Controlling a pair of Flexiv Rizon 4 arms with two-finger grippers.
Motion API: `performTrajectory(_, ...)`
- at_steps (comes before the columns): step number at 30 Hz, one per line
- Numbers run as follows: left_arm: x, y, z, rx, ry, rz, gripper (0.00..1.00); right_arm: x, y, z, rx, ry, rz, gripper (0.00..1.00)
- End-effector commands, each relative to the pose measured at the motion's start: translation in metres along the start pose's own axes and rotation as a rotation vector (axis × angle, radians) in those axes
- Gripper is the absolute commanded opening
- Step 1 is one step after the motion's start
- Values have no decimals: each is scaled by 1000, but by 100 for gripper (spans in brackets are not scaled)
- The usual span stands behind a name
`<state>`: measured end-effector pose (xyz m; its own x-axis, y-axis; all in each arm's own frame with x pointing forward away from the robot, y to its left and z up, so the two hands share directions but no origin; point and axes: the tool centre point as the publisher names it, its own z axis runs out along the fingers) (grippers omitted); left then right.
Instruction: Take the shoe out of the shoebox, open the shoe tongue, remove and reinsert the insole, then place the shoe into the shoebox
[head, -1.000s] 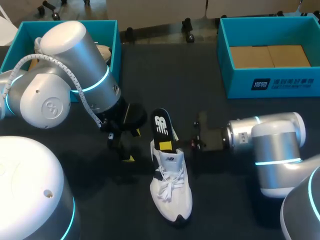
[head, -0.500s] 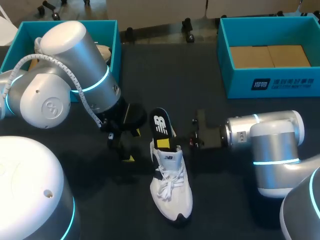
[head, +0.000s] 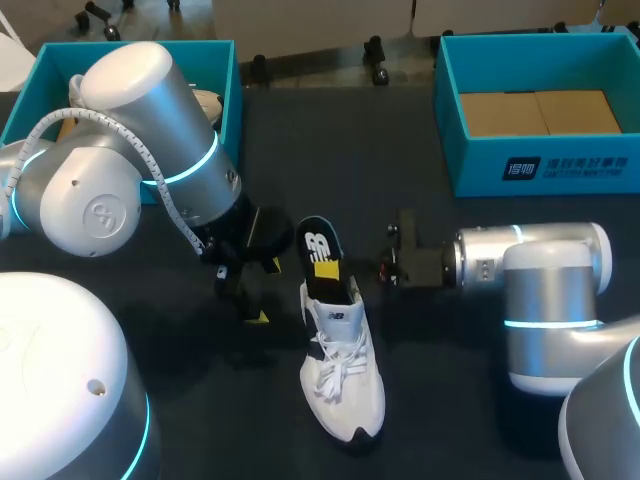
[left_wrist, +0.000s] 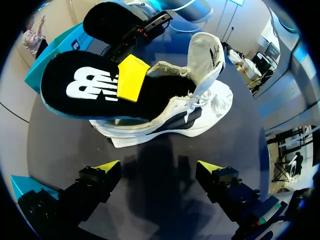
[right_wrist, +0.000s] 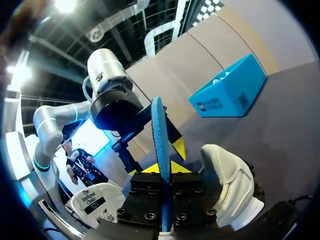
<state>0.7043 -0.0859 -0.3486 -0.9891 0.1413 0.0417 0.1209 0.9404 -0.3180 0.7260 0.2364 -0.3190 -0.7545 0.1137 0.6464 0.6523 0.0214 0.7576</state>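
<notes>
Head view, with the white shoe (head: 340, 372) as landmark: resting on its sole on the dark table (head: 450, 410), toe toward the robot, laces loose, tongue pulled up.

Insole step in hand, by judgement. Black insole (head: 317, 243) half in, half out: forward part down inside the shoe's mouth, heel end sticking up behind the shoe's heel. Pinched on that raised part by the right gripper (head: 328, 268), reaching in from the shoe's right; in the right wrist view seen edge-on, clamped from both sides. Cannot tell from this alone whether drawing out or feeding in.

Left gripper (left_wrist: 159, 172) just left of the shoe's heel, fingers spread wide, holding nothing, low over the table.

Next move, likely: open the right gripper and back away to the right, leaving the insole standing up at the shoe's mouth. May call for the left fingers to steady the shoe against skidding.

Well beyond the shoe, two teal boxes: one (head: 530, 165) to its far right with brown cardboard inside, one (head: 228, 90) to its far left behind the left arm, something white within.

In the way: upturned tongue and loose laces over the shoe's mouth.
</notes>
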Motion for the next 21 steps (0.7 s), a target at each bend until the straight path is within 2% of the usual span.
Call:
performTrajectory(1, 2, 1, -1, 0, -3, 0, 100, -7, -1, 2, -16, 3, 27, 0)
performTrajectory(10, 2, 1, -1, 0, -3, 0, 100, -17, -17, -2, -29, 11, 144, 0)
performTrajectory(21, 2, 1, -1, 0, -3, 0, 100, 0, -40, 0, 33, 1, 243, 0)
